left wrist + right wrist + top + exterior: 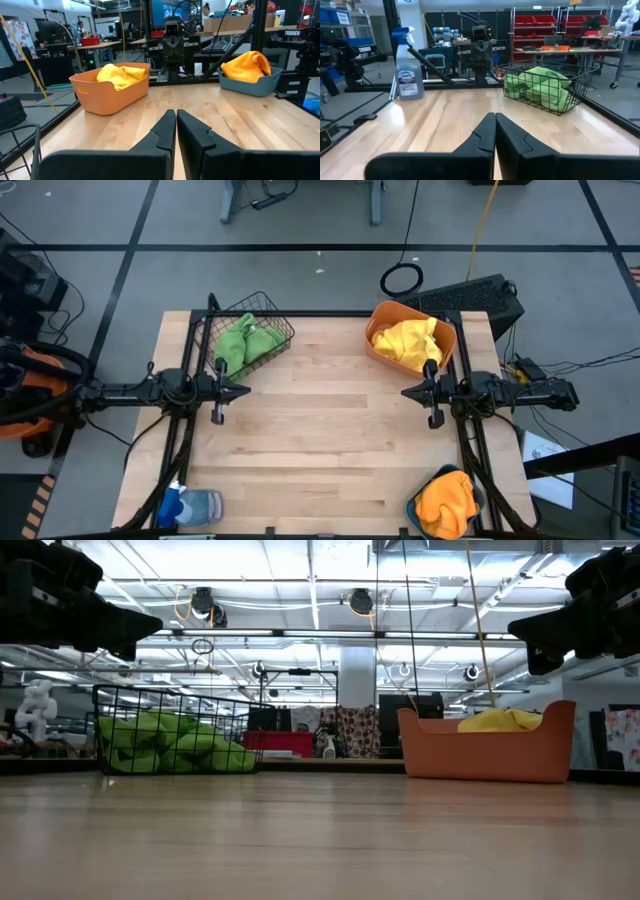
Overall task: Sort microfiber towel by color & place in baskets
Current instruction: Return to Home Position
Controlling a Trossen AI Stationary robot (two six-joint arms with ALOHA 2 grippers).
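Note:
Green towels (pixel 245 342) lie heaped in the black wire basket (pixel 275 316) at the table's far left. Yellow towels (pixel 408 340) fill the orange basket (pixel 381 315) at the far right. Orange towels (pixel 445 502) sit in the teal basket (pixel 412 506) at the near right corner. My left gripper (pixel 245 391) hovers level and shut over the table's left side, its tips (pixel 175 122) together and holding nothing. My right gripper (pixel 407 392) hovers level and shut over the right side, its tips (pixel 495 125) together and holding nothing.
A blue-and-white spray bottle (pixel 192 506) stands at the table's near left corner. The wooden tabletop (pixel 320 440) between the two grippers is bare. Black frame posts stand at the far corners, and cables run across the floor beyond the far edge.

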